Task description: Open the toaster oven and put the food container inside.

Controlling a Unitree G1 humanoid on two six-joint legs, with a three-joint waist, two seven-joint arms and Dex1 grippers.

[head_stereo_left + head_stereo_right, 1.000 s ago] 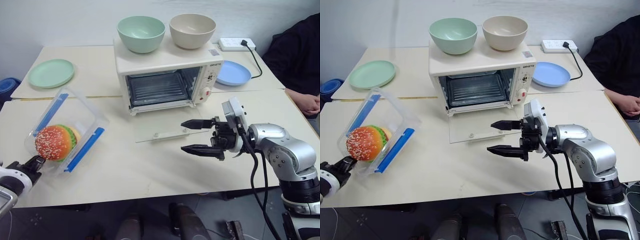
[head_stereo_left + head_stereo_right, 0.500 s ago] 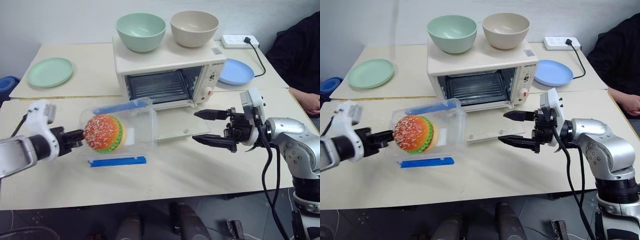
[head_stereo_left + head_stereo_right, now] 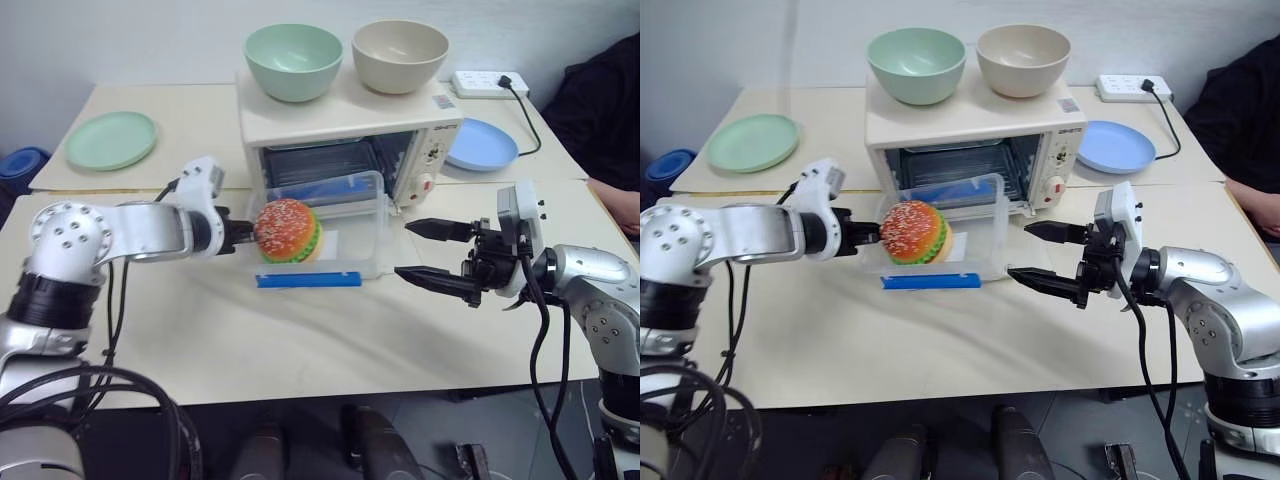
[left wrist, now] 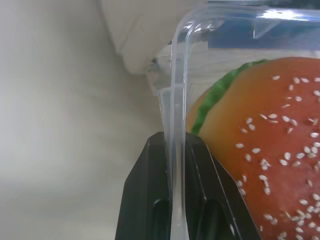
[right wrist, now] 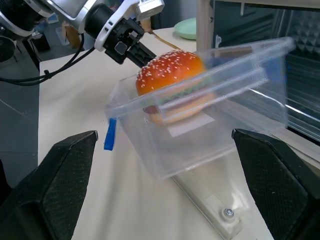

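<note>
Left pincer point(image 3: 868, 236) is clamped on the clear wall of the box point(image 3: 940, 235), holding it lifted and tilted, open top up, just in front of the oven point(image 3: 975, 140), over the dropped glass door. The wrist view shows both black fingers point(image 4: 150, 195) pinching the thin plastic rim, with the burger point(image 3: 914, 232) right beside them inside the box. One blue clip point(image 3: 932, 282) hangs along the lower edge; the other shows up against the oven mouth. Right pincer point(image 3: 1045, 255) w/ fingers wide apart, nothing in it, pointing across at the box's far end from the robot's right, near but apart.

Oven door is down flat and the rack cavity is open. A green bowl point(image 3: 916, 64) and a beige bowl point(image 3: 1025, 59) sit on the oven top. Small dark lettering on the knob panel and a sticker on the top can't be read.

Cream table point(image 3: 940, 340), 2 boards w/ a seam; a green plate point(image 3: 753, 142) lies far left, a blue plate point(image 3: 1115, 146) right of the oven, and a white power strip point(image 3: 1135, 88) w/ black cord behind. Pale wall at back. A person's dark sleeve and hand point(image 3: 1255, 192) are at the right edge.

Vs 1 s ago: the box was low at the left table edge, tilted; now it's carried across to the oven front. The right arm has barely shifted, fingers as wide as before.
</note>
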